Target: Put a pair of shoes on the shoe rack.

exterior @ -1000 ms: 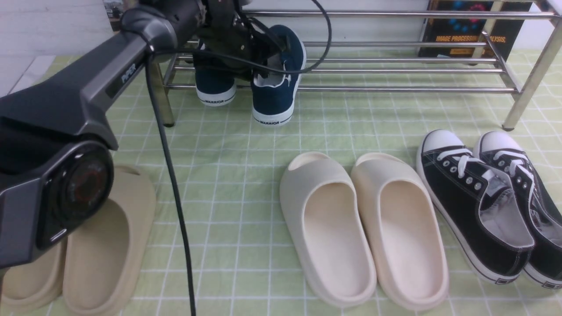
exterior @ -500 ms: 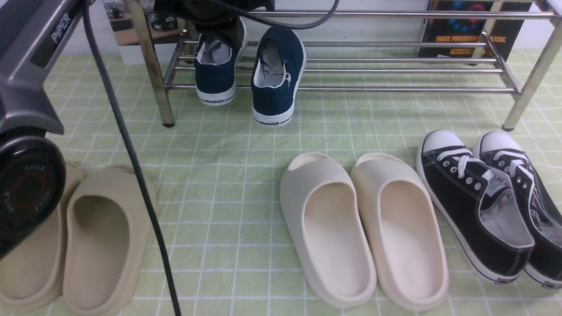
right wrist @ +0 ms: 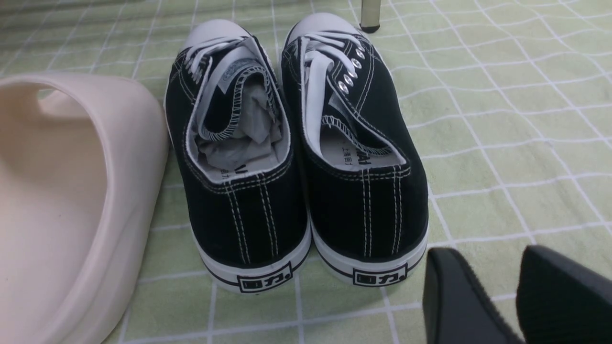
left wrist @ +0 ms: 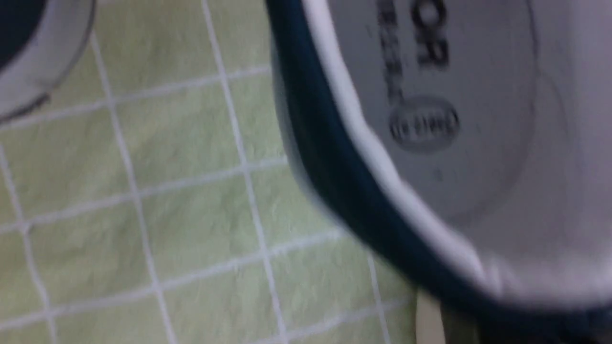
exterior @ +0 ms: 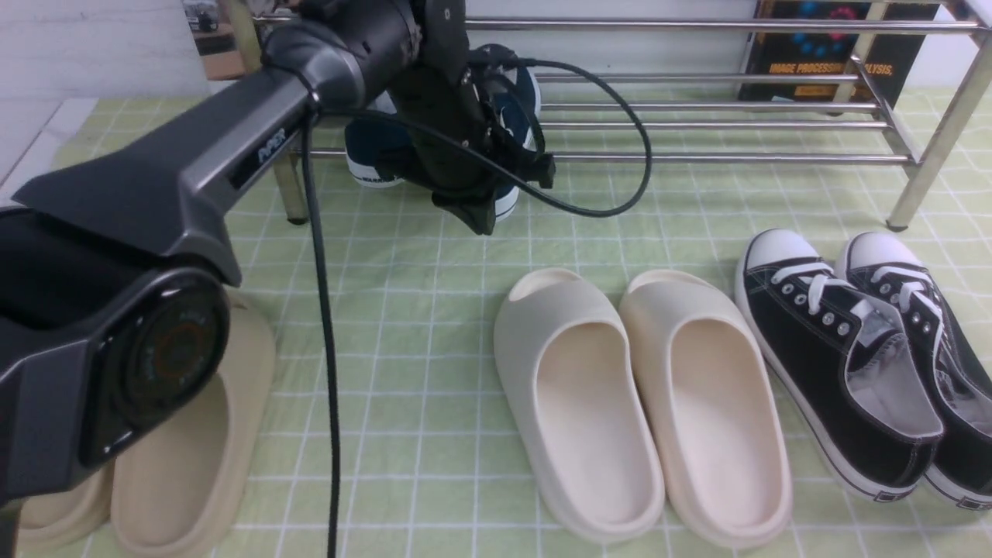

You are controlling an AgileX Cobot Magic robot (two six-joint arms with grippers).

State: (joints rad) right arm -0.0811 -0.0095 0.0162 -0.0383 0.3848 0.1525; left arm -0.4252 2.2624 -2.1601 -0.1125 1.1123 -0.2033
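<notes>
Two navy slip-on shoes rest with their toes on the shoe rack point(exterior: 697, 157) at its left end. The left shoe point(exterior: 370, 159) sits further in. The right shoe point(exterior: 508, 203) sticks out over the green cloth, and my left arm hides most of it. My left gripper point(exterior: 474, 213) hangs shut right at this shoe's heel; contact cannot be made out. The blurred left wrist view shows that shoe's white insole point(left wrist: 430, 143) and navy heel rim close up. My right gripper point(right wrist: 485, 260) is open and empty, low over the cloth behind the black sneakers.
Cream foam slides point(exterior: 643, 403) lie mid-cloth and tan slides point(exterior: 178, 434) lie at the near left under my left arm. Black lace-up sneakers point(exterior: 852, 349) sit at the right, also in the right wrist view point(right wrist: 296, 157). A dark book point(exterior: 829, 54) stands behind the rack.
My left arm had lifted up and away from the navy shoes half a second ago; now it has come back down, gripper shut, at the right shoe's heel. Both shoes lie as before.
</notes>
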